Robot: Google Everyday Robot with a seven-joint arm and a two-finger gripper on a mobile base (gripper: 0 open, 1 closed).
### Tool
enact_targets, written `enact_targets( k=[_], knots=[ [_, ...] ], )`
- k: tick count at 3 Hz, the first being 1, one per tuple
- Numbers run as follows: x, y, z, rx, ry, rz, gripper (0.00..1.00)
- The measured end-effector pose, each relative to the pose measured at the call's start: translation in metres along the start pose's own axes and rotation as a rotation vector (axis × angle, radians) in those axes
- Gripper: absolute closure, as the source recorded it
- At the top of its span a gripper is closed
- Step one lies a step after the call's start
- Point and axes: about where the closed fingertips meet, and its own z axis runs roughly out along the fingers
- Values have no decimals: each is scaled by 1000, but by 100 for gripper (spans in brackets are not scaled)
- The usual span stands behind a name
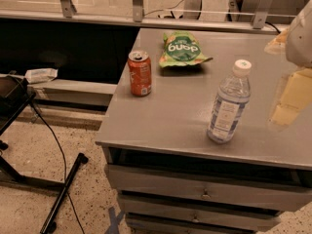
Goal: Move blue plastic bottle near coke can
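Note:
The blue plastic bottle (229,102) stands upright on the grey table (165,121), right of the middle, with its white cap on top. The coke can (140,73) is orange-red and stands upright near the table's left edge, well apart from the bottle. My gripper (293,95) shows as a white and pale yellow shape at the right edge of the view. It hangs above the table to the right of the bottle and does not touch it.
A green snack bag (183,48) lies flat at the back of the table, behind and between the can and the bottle. The table has drawers (204,191) below its front edge. A black stand and cable (58,189) are on the floor to the left.

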Motion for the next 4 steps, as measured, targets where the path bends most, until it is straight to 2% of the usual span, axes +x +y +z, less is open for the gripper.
enact_targets(
  k=[1, 2, 3, 4],
  knots=[
    [-1, -1, -2, 11, -13, 3, 0],
    [-3, -3, 14, 49, -161, 38, 0],
    [-2, -11, 31, 91, -347, 74, 0],
    [-11, -18, 49, 47, -530, 120, 0]
  ],
)
